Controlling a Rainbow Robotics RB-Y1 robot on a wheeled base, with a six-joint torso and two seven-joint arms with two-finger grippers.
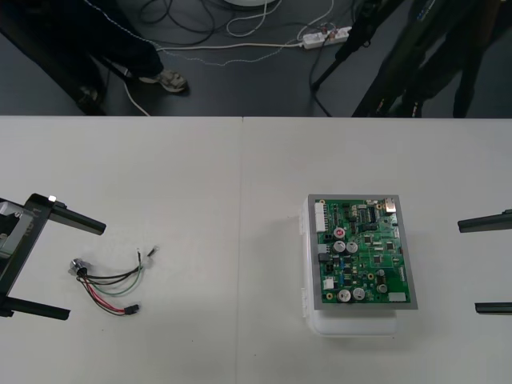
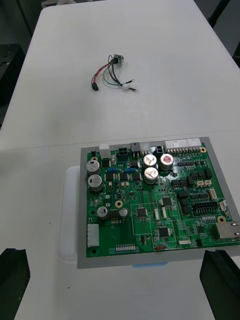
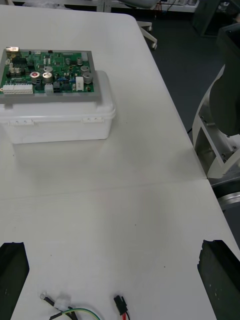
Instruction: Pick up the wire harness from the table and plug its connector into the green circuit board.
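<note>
Pale table (image 1: 200,336): loose harness (image 1: 108,284) near spread left fingers (image 1: 80,220), green board (image 1: 364,252) near spread right fingers (image 1: 484,223).

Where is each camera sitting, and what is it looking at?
Front view: high above, looking steeply down at the table; the left gripper and right gripper show at the sides, open.
Right wrist view: on the right arm, facing over the green circuit board toward the wire harness; its own black fingers show.
Left wrist view: on the left arm, facing over the harness toward the board; its fingers show.
All three share board and harness.
</note>
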